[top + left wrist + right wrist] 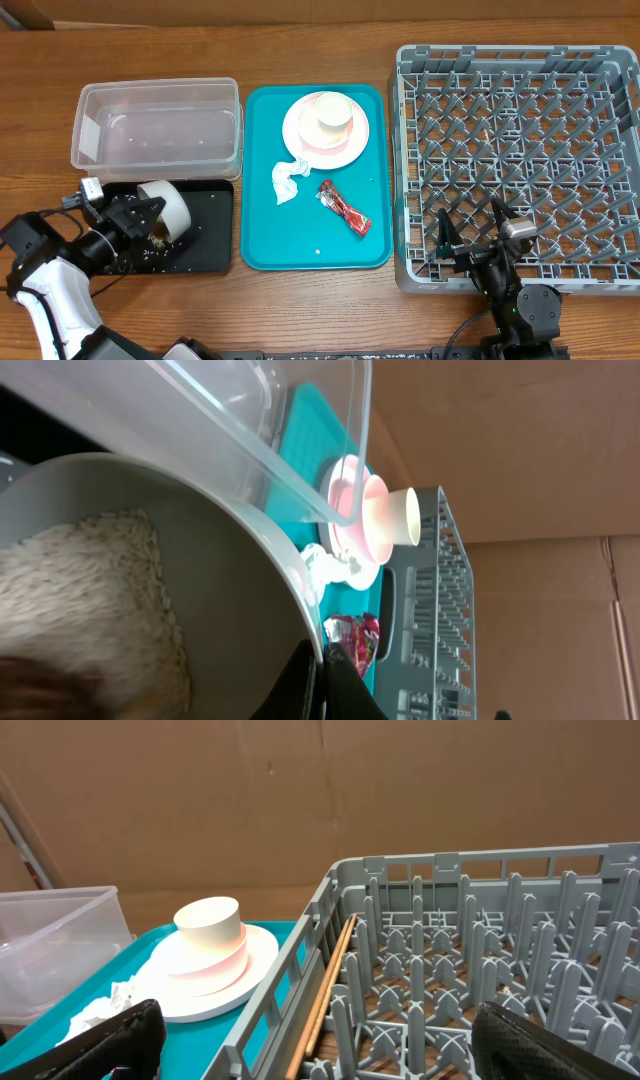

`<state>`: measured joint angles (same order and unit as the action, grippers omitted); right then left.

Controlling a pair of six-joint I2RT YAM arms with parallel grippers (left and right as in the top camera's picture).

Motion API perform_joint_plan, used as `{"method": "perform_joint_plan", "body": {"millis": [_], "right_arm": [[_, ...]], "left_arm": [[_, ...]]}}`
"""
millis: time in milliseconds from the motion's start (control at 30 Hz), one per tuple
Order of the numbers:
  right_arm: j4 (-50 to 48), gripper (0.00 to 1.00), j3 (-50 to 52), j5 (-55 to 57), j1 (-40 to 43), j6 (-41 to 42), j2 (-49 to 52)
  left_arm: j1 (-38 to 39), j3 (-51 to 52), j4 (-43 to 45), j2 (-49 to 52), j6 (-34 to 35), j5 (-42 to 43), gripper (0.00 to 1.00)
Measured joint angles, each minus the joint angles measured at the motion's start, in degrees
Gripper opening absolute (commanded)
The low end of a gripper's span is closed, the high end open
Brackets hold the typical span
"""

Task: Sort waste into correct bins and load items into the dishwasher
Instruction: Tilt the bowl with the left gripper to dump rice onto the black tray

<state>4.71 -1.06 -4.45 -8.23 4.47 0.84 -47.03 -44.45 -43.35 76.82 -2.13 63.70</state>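
Left gripper (140, 213) is clamped on the rim of the pale bowl (166, 207), which is tipped on its side over the black tray (205, 250). Whitish food scraps (90, 595) lie inside the bowl, and loose grains are scattered on the tray beneath. The clear tub (155, 125) stands just behind that tray. The teal tray (260, 240) carries the pink plate (300, 130) with the white cup (333, 112) on it, the crumpled tissue (286, 181) just in front, and the red wrapper (345, 208) near the tissue. Right gripper (470, 226) hovers at the near left corner of the grey dish rack (560, 120), fingers spread wide, holding nothing. A wooden stick (325, 985) lies inside the rack along its left wall.
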Motion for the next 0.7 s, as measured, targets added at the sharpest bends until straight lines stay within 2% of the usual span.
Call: {"method": "perform_joint_plan", "body": {"millis": [267, 700], "right_arm": [[0.0, 1.00, 0.0, 0.0, 0.0, 0.0, 0.0], [0.0, 1.00, 0.0, 0.0, 0.0, 0.0, 0.0]], "left_arm": [[0.0, 0.9, 3.5, 0.0, 1.1, 2.0, 0.04], [0.0, 0.9, 1.8, 0.0, 3.7, 10.1, 0.04]]}}
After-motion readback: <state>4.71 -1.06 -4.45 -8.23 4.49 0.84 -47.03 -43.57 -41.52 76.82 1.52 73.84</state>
